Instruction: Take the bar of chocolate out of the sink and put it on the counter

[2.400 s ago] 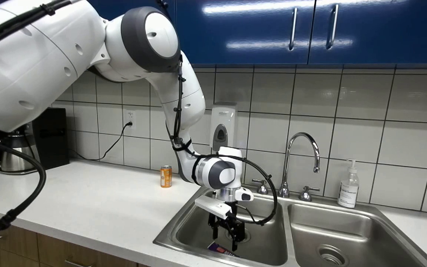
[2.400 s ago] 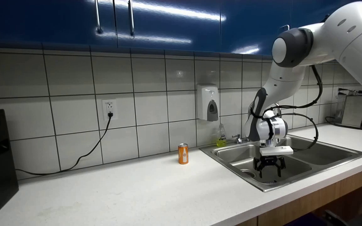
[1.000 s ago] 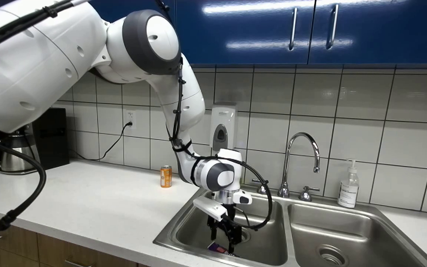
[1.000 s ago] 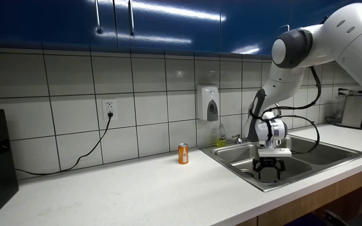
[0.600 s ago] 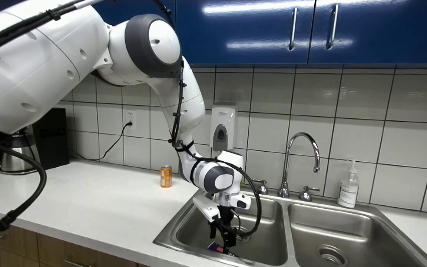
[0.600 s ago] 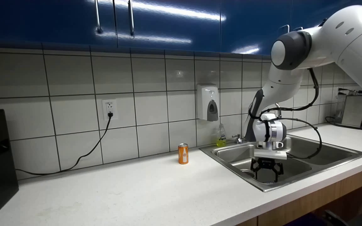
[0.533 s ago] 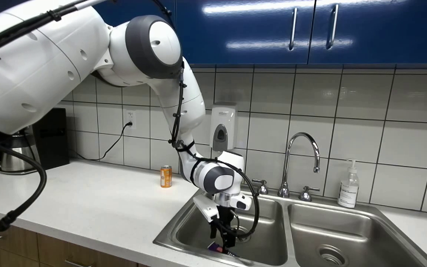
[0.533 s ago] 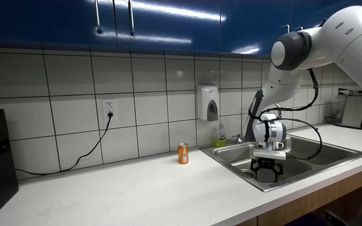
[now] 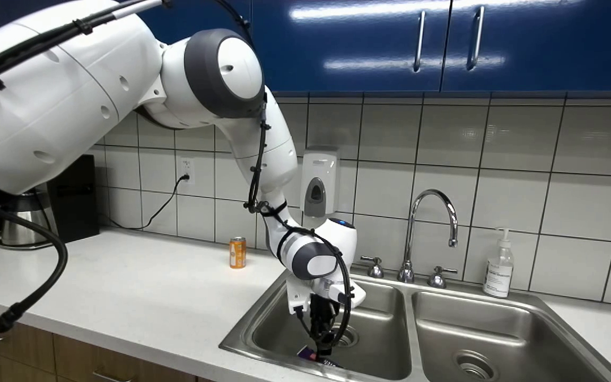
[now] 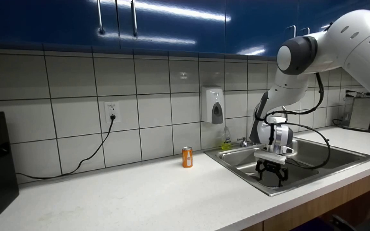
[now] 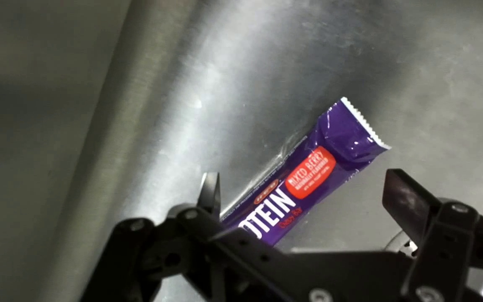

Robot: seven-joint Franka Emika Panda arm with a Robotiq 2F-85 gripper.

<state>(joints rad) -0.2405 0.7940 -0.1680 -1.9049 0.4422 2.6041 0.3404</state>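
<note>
My tool (image 11: 302, 191) spread over purple bar (image 11: 304, 176), down in sink (image 9: 242, 333) near front edge of table (image 9: 141, 286). Guessing light, chewy-soft, slick; I'd pinch gently across mid-length, by long sides.

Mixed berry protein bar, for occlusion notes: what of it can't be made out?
Wrist view: one end of the protein bar and letters before "OTEIN", behind the gripper; finest print, too small.
An exterior view: its middle, behind a finger.
An exterior view: most of it, behind the sink's near rim.
</note>
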